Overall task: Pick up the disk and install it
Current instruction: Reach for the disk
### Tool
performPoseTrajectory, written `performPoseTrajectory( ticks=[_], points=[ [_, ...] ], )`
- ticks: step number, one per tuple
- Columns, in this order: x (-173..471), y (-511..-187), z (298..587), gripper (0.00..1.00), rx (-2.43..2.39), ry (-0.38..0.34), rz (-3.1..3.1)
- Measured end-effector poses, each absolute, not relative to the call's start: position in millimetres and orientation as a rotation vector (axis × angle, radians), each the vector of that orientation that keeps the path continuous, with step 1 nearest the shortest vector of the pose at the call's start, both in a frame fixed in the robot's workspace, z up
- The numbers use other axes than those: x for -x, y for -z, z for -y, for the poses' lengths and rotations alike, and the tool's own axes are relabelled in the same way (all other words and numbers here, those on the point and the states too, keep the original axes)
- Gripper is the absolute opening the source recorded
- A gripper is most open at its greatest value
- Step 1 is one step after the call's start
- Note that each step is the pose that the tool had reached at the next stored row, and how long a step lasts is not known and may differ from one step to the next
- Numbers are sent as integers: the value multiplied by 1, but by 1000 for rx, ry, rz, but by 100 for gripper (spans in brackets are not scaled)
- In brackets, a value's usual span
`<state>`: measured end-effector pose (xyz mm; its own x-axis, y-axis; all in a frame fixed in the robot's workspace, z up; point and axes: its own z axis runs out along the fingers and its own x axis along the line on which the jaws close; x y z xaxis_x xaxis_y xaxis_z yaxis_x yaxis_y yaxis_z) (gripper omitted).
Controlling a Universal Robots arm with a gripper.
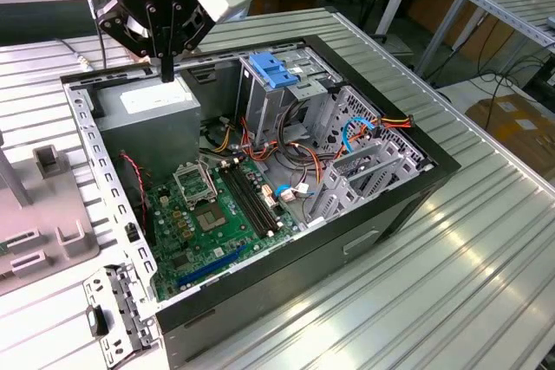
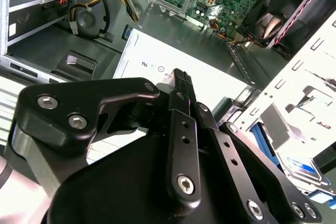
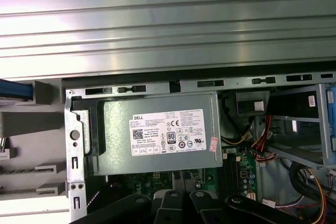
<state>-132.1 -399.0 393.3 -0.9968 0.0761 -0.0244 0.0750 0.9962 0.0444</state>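
Open computer case [image 1: 395,205] lying on its side on ribbed metal table [image 1: 486,249]. Landmark is the power supply [image 1: 147,119], a grey box with a white label in the case's corner. Gripper [image 1: 166,71] hangs directly over the power supply's label. Fingers [image 2: 181,85] are drawn tight together with nothing between them; whether the tips touch the label, cannot tell. Disk [image 3: 14,90]: in the first wrist view, a bright blue strip cut by the picture's edge, outside the case and past the perforated chassis panel [image 1: 108,205] that flanks the power supply. It rests on a grey fixture [image 3: 39,94], well apart from the gripper; too little shows to judge how it lies. Motherboard [image 1: 204,214] sits just beside the power supply, deeper in the case. Drive cage [image 1: 260,106] stands beyond the power supply toward the exterior view's right, with a pale-blue ribbed clip [image 1: 273,69] on top. Bundled coloured cables [image 1: 299,158] run beside the cage.
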Motion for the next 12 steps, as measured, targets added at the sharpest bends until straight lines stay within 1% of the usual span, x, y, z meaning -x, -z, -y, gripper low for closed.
performPoseTrajectory(
  ticks=[12],
  points=[
    [136, -393, 399, 11, -118, -68, -3112]
  ],
)
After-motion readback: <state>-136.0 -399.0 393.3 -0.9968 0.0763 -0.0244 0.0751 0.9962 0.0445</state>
